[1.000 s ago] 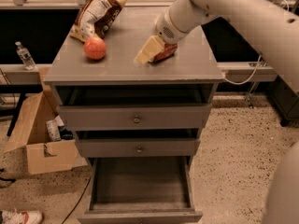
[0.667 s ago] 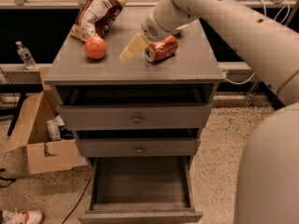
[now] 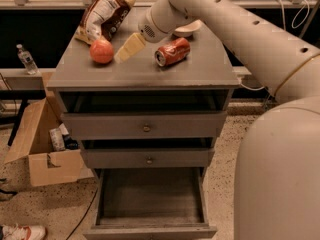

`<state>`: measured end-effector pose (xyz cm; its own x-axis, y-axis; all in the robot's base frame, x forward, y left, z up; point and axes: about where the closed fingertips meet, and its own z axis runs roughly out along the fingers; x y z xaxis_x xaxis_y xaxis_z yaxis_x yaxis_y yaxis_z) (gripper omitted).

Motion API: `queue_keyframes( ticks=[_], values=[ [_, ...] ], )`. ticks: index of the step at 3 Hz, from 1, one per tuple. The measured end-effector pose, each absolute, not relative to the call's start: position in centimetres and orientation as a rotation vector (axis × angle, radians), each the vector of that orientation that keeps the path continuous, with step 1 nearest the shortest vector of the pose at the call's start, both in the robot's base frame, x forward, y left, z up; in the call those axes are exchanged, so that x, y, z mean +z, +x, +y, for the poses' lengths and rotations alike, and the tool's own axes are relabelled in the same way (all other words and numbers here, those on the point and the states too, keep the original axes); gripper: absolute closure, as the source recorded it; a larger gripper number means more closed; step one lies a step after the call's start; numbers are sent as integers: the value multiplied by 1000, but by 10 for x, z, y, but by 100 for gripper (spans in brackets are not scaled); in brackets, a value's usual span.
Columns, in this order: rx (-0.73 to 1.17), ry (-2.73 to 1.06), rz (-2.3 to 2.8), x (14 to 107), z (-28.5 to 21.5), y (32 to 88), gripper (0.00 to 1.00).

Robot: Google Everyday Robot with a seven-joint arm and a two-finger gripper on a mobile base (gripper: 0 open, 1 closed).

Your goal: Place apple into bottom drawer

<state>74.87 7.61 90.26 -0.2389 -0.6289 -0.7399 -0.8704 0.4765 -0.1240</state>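
The apple point(image 3: 102, 51) is a small orange-red fruit on the left of the grey cabinet top point(image 3: 140, 71). My gripper point(image 3: 123, 52) is a cream wedge just right of the apple, low over the top; I cannot tell if it touches the fruit. It holds nothing that I can see. The arm reaches in from the upper right. The bottom drawer point(image 3: 150, 201) is pulled out at the foot of the cabinet and its plain grey floor shows bare.
A red soda can point(image 3: 172, 51) lies on its side right of the gripper. A chip bag point(image 3: 102, 15) and a white bowl point(image 3: 187, 28) sit at the back. A cardboard box point(image 3: 42, 144), a water bottle point(image 3: 26, 59) and a shoe point(image 3: 22, 232) are at left.
The gripper has moved left across the cabinet top, from over the soda can to just beside the apple. The can now shows fully. The apple has not moved.
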Motion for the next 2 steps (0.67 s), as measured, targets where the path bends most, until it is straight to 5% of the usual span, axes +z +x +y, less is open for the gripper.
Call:
queue_keyframes(
  ticks=[2],
  values=[
    [455,-1205,1957,877,129,775,0]
  ],
)
